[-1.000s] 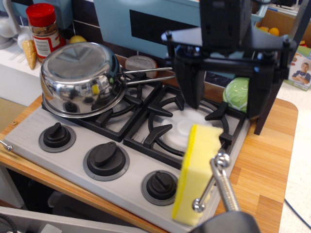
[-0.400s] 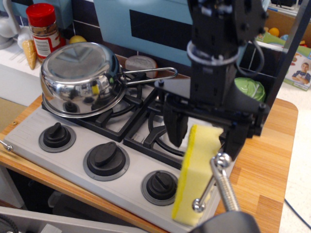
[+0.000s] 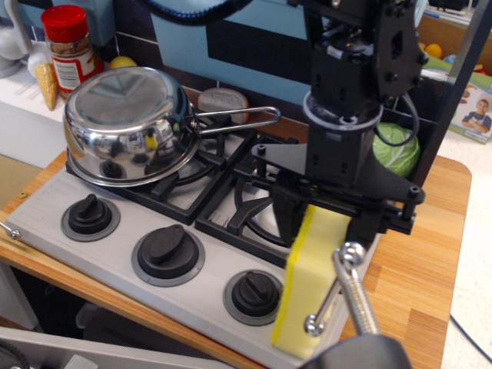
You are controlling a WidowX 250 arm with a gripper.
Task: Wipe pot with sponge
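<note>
The shiny steel pot (image 3: 127, 123) lies upside down on the stove's back-left burner, its wire handle (image 3: 238, 117) pointing right. The pale yellow sponge (image 3: 307, 284) stands on edge at the stove's front right, brighter yellow layer facing left. My gripper (image 3: 329, 219) is lowered onto the sponge's top end, one finger (image 3: 286, 211) on its left and the other on its right. The jaws are closed on the sponge; its top edge is hidden behind them. The gripper is well right of the pot.
A green cabbage (image 3: 396, 146) sits behind the gripper at the right. A grey disc (image 3: 221, 100) lies behind the pot handle. A red-lidded jar (image 3: 68, 48) stands back left. Three knobs (image 3: 167, 254) line the stove front. A metal clamp screw (image 3: 350, 292) rises in the foreground.
My gripper has come forward and down from above the right burner until its fingers straddle the top of the sponge. The pot and the sponge have not moved.
</note>
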